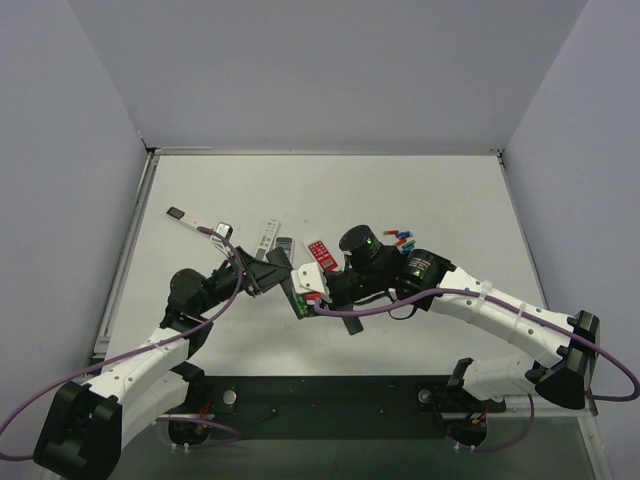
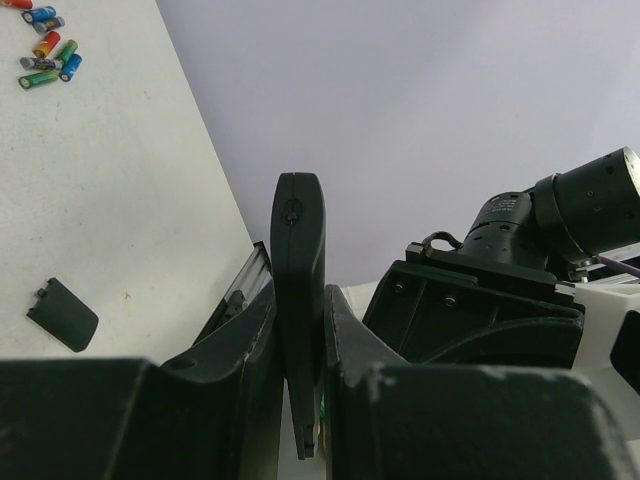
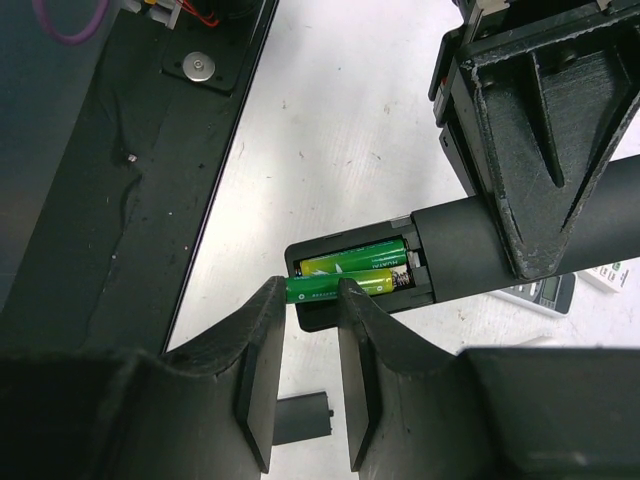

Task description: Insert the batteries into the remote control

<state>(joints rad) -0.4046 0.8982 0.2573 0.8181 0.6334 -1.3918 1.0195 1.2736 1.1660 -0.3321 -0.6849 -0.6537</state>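
Note:
My left gripper (image 2: 300,300) (image 1: 272,275) is shut on the remote control (image 2: 297,240) (image 3: 460,260), a dark-backed one held edge-up above the table with its battery bay uncovered. One green battery (image 3: 355,262) lies seated in the bay. A second green battery (image 3: 345,287) lies partly in the bay, its free end sticking out past the rim. My right gripper (image 3: 312,295) (image 1: 315,295) has its fingertips right at that free end, jaws a little apart, and the battery lies across the tips rather than clamped between them. Loose batteries (image 1: 400,238) (image 2: 48,50) lie on the table.
The dark battery cover (image 2: 62,314) (image 3: 300,415) lies on the table below the grippers. A white remote (image 1: 265,235), a red-faced remote (image 1: 320,250) and a white stick with a black end (image 1: 195,220) lie behind. The black base plate (image 3: 100,150) runs along the near edge.

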